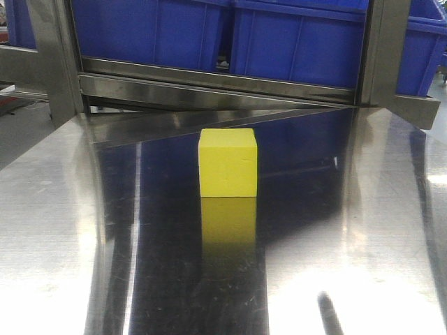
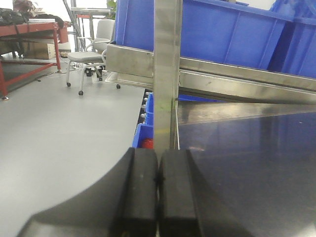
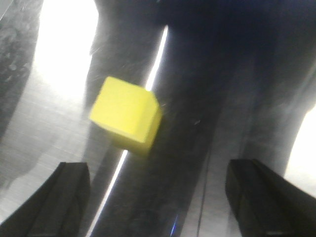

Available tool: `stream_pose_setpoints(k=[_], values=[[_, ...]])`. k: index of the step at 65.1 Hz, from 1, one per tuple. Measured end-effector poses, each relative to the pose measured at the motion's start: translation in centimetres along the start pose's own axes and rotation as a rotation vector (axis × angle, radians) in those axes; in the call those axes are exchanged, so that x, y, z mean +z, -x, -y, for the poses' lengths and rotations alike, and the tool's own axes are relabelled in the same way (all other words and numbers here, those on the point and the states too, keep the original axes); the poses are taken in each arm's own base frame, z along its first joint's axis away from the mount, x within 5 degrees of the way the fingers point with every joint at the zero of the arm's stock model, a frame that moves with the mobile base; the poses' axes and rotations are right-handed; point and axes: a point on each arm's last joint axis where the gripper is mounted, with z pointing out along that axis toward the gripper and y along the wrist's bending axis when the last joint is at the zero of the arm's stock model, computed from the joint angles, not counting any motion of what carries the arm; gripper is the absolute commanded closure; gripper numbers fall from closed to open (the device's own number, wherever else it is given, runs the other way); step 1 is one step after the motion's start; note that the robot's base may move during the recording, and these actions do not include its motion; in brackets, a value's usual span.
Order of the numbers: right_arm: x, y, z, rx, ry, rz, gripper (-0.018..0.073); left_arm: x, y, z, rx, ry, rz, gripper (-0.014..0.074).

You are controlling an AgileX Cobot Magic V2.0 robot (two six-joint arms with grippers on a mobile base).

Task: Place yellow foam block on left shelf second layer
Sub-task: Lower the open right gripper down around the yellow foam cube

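Mid tabletop [image 1: 363, 230], yellow foam block [image 1: 228, 162] is seen untouched. Above it, right claw [image 3: 158, 170] is held wide, w/ block off-ctr & skewed: corner pinch or skid on slick steel is risked; left claw [image 2: 158, 168] is pressed closed.

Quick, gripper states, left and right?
Left gripper: shut, holding nothing.
Right gripper: open, above the yellow foam block, not touching.

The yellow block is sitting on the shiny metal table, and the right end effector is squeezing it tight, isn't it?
Not quite. The yellow block does sit on the shiny metal table, but the right end effector isn't squeezing it. The right wrist view shows its fingers wide open, with the block lying free on the table ahead of them, touching neither.
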Motion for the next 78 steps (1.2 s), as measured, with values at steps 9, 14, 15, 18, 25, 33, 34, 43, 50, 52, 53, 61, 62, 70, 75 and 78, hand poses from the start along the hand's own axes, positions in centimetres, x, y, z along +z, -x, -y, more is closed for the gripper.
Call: stream_pose_setpoints(k=[9,14,15,18,25,33,34,43,50,52,53,61,62,70,75,78], values=[[4.1,1.7,-2.6,0.043,-0.055,-0.105,-0.0074,0.0,0.0,0.0,0.000,0.000,0.000,0.0460],[5.9,2.5,-4.1,0.063,-0.077,-0.127,-0.0074,0.0,0.0,0.0,0.000,0.000,0.000,0.0460],[6.2,2.7,-4.4,0.062,-0.080,-0.128,-0.0074,0.0,0.0,0.0,0.000,0.000,0.000,0.0460],[7.2,3.1,-5.2,0.070,-0.088,-0.130,-0.0074,0.0,0.0,0.0,0.000,0.000,0.000,0.0460],[9.1,3.6,-6.7,0.085,-0.104,-0.132,-0.0074,0.0,0.0,0.0,0.000,0.000,0.000,0.0460],[11.1,3.2,-7.5,0.094,-0.129,-0.165,-0.0074,0.0,0.0,0.0,0.000,0.000,0.000,0.0460],[11.4,3.1,-7.5,0.094,-0.135,-0.172,-0.0074,0.0,0.0,0.0,0.000,0.000,0.000,0.0460],[13.5,2.3,-7.4,0.088,-0.182,-0.230,-0.0074,0.0,0.0,0.0,0.000,0.000,0.000,0.0460],[14.8,1.9,-7.3,0.085,-0.203,-0.254,-0.0074,0.0,0.0,0.0,0.000,0.000,0.000,0.0460],[15.1,1.8,-7.2,0.087,-0.208,-0.260,-0.0074,0.0,0.0,0.0,0.000,0.000,0.000,0.0460],[15.2,1.8,-7.2,0.092,-0.210,-0.260,-0.0074,0.0,0.0,0.0,0.000,0.000,0.000,0.0460],[16.6,1.4,-6.9,0.108,-0.227,-0.277,-0.0074,0.0,0.0,0.0,0.000,0.000,0.000,0.0460],[16.7,1.4,-6.8,0.110,-0.230,-0.279,-0.0074,0.0,0.0,0.0,0.000,0.000,0.000,0.0460],[17.6,1.4,-6.3,0.123,-0.239,-0.284,-0.0074,0.0,0.0,0.0,0.000,0.000,0.000,0.0460],[17.9,1.4,-5.9,0.130,-0.241,-0.278,-0.0074,0.0,0.0,0.0,0.000,0.000,0.000,0.0460],[18.0,1.5,-5.5,0.138,-0.242,-0.273,-0.0074,0.0,0.0,0.0,0.000,0.000,0.000,0.0460]])
